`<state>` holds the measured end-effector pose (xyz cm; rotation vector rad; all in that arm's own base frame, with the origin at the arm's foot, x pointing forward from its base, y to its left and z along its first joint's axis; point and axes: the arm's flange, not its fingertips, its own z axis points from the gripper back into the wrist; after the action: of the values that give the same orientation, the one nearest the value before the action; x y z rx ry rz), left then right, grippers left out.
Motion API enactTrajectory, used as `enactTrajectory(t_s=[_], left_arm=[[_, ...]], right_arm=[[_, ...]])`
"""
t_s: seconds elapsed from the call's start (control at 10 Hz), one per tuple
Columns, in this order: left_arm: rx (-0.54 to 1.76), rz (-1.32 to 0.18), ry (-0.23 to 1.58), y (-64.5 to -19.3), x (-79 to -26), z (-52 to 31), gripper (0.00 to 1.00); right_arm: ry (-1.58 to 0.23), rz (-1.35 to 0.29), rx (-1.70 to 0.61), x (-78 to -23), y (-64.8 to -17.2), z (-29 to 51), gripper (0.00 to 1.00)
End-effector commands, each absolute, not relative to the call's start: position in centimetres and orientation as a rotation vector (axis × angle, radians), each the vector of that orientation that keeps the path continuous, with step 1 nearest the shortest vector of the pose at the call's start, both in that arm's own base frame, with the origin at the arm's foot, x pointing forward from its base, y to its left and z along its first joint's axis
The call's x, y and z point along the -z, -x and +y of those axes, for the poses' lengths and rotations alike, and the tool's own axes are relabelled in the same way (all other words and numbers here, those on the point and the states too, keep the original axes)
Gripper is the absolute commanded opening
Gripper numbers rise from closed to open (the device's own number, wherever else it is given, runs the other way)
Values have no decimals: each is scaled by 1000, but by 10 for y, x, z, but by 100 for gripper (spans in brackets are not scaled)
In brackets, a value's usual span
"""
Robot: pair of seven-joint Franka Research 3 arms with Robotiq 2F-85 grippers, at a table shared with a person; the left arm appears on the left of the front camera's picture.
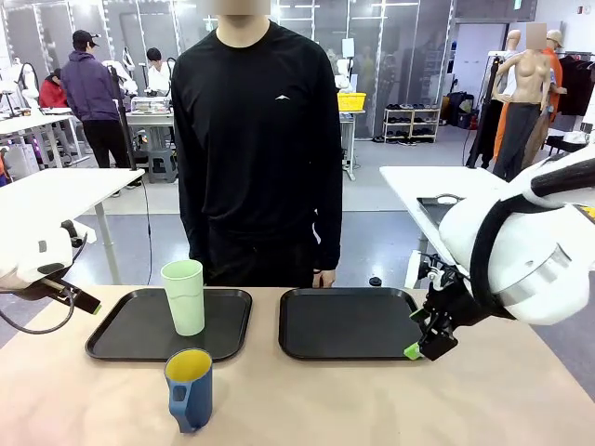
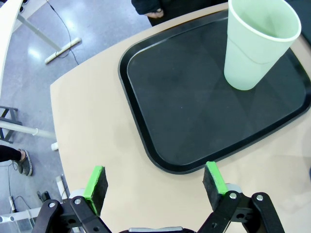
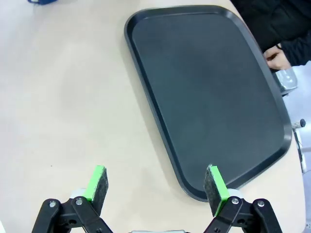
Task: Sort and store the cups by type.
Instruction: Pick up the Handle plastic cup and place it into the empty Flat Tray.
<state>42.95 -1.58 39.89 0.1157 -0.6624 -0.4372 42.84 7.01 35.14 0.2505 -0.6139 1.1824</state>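
Tall pale mint-green tumbler (image 1: 184, 295), smooth-walled and handleless, slightly wider at the rim. Stands upright on the left tray (image 1: 121, 339), right of its middle. Shorter blue mug (image 1: 190, 388), yellow inside, handle turned toward the robot's side. Sits upright on the bare table (image 1: 372, 409), just off that tray's near edge.

Left gripper (image 2: 155, 177) spread wide, green pads well apart, holding nothing. Hovers over bare table just off the left tray's rim, with the tumbler farther ahead and off to one side, well clear of the jaws.

Right gripper (image 3: 155, 179) likewise wide open and empty, beside the near right corner of the right tray (image 3: 209, 87), one pad over its rim. Both cups well apart from these jaws, across the table.
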Motion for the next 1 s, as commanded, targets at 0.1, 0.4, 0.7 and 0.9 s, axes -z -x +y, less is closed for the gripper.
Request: enactTrajectory(t_s=[0.1,0.4,0.7,0.9], left_arm=[[440,-665,-120,-430,-399,-15,100],[440,-665,-120,-430,-399,-15,100],[440,-665,-120,-430,-399,-15,100],[440,-665,-120,-430,-399,-15,100]], right_arm=[[-251,-614,-1182,-351,-428,70,100],[-251,-614,-1182,-351,-428,70,100],[-251,-614,-1182,-351,-428,70,100],[-251,-614,-1182,-351,-428,70,100]])
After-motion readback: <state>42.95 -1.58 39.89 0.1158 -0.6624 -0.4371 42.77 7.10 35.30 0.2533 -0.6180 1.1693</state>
